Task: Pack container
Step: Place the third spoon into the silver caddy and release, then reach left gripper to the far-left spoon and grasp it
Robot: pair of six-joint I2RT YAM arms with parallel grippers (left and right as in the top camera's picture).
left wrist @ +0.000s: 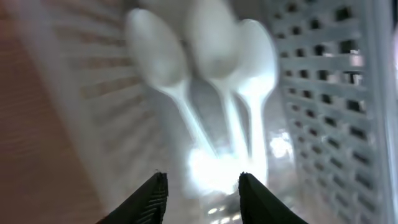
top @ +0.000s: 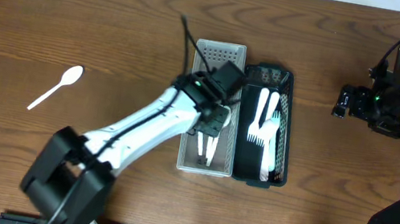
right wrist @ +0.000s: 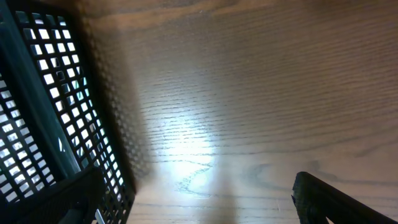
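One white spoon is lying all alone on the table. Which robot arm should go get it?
Probably the left. The white plastic spoon lies far left on the wooden table, nearer the left gripper; the right gripper sits beyond the black mesh basket.

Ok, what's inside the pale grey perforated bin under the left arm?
Three white plastic spoons lie together in the pale grey perforated bin. From overhead, the left claw covers the bin's middle, so anything else there is hidden.
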